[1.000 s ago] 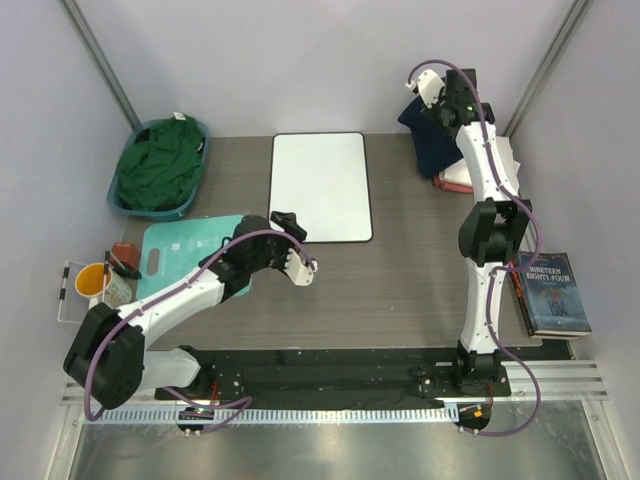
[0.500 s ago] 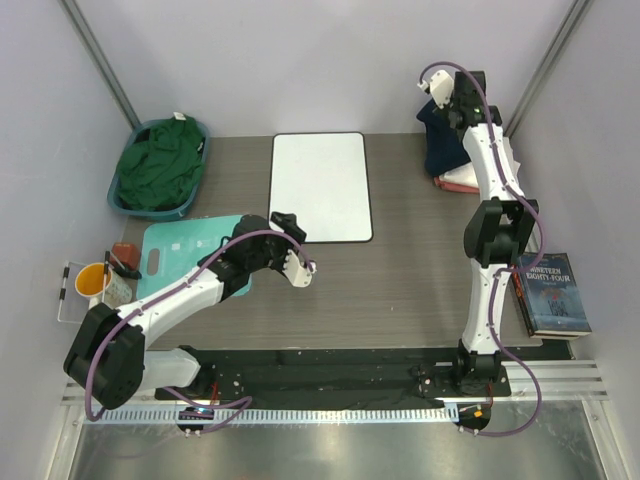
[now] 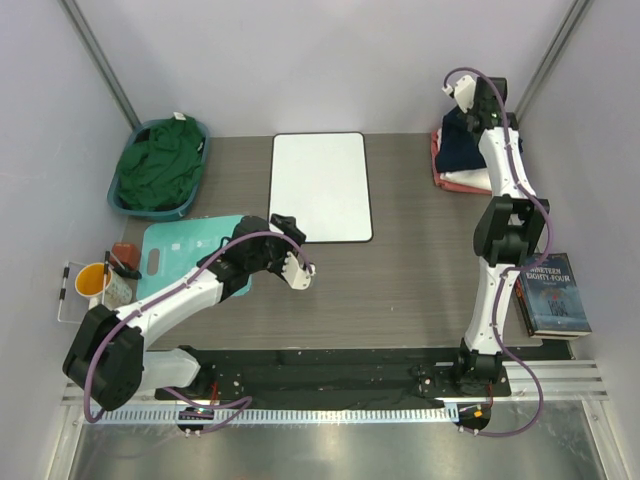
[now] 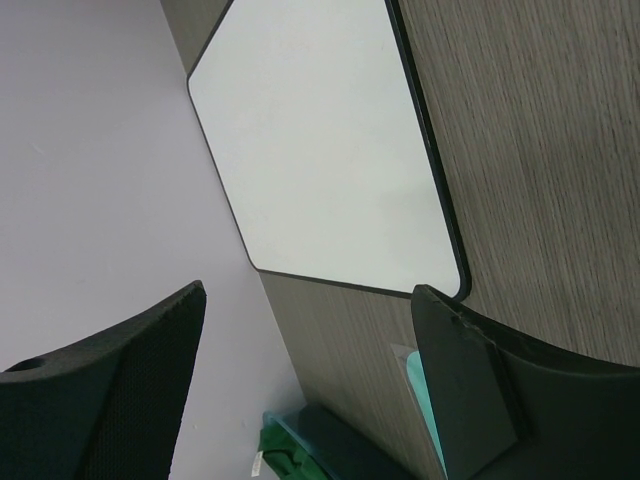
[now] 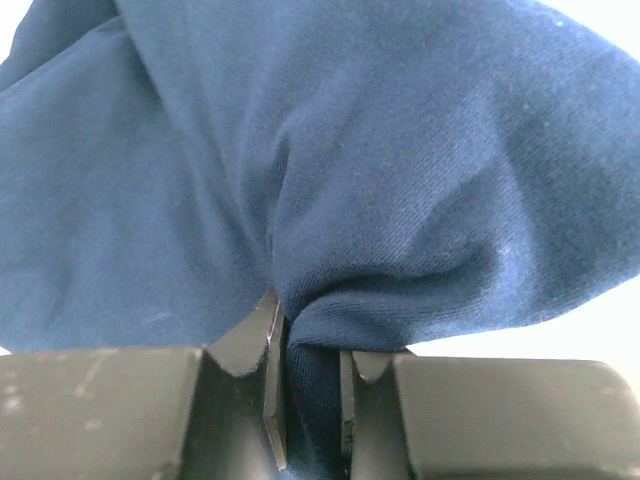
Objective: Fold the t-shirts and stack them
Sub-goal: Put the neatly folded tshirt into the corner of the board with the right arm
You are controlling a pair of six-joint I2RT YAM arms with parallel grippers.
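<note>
The grey-brown wood-grain bench starts behind a metal rail at the near edge, where both arms are bolted. A book lies flat against the right edge, just beside the right arm. An orange cup stands at the left edge.

A little farther in, the left arm reaches across a flat teal mat. The left tool hangs over the near left corner of the white board with its fingers spread wide and nothing between them. The left wrist view shows board, bare bench, wall and the basket with the green t-shirt in the gap. A broad stretch of bare wood lies between the board and the right arm, and the middle of the bench is the widest open ground.

At the far left corner the dark green t-shirt lies heaped in a teal basket. At the far right corner the right tool is clamped on a pinched fold of the navy t-shirt — the cloth bunches between the pads. The shirt hangs from the tool and drapes onto the white t-shirt lying folded on the salmon-pink one. This pile sits close to the bench's right and far edges.

Pale lilac walls close in the bench on three sides — the right tool is held up close to the corner.
</note>
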